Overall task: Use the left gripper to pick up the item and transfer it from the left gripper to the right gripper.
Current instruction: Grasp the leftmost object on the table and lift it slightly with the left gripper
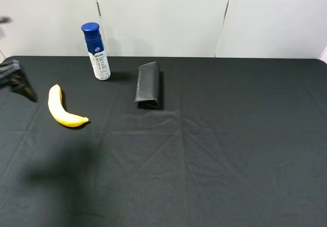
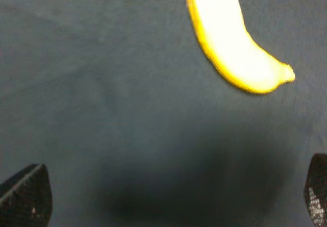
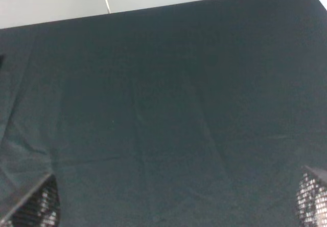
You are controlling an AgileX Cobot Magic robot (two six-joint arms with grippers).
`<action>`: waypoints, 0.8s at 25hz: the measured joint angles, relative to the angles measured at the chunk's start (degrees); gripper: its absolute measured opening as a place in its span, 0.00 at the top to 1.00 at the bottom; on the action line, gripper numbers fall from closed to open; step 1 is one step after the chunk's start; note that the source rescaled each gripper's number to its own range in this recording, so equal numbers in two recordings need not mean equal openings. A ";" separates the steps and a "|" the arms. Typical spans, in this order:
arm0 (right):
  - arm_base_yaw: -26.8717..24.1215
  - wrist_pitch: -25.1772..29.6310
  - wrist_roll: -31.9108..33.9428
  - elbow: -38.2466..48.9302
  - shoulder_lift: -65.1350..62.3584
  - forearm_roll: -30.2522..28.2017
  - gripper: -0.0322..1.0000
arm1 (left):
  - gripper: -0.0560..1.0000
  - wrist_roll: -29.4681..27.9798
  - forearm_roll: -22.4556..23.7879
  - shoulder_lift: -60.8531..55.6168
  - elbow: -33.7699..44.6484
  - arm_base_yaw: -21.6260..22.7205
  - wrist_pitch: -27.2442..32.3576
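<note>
Left gripper (image 2: 171, 196) is spread wide and empty; banana (image 2: 230, 43) is seen flat on the cloth (image 2: 102, 84) just ahead of it, not between the jaws yet. Should be straddled crosswise at the fat middle.

A yellow banana (image 2: 230, 48) lies on the dark bench (image 2: 102, 84) — clear of the left gripper (image 2: 171, 195), whose fingers (image 2: 25, 196) stand wide apart over a blurred shadow.

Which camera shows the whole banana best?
The exterior high view: the whole banana shows, curve and both ends. The left wrist view cuts it off, close up and washed out. The right wrist view shows none of it.
</note>
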 joint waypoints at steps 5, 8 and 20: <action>0.00 0.00 0.00 0.00 0.00 0.00 0.00 | 0.00 -6.30 -0.11 10.31 -0.96 -4.64 -7.02; 0.00 0.00 0.00 0.00 0.00 0.00 0.00 | 0.00 -8.95 -0.17 15.76 -3.76 -6.54 -8.45; 0.00 0.00 0.00 0.00 0.00 0.00 0.00 | 0.00 -18.61 1.01 30.94 -11.10 -11.48 -11.83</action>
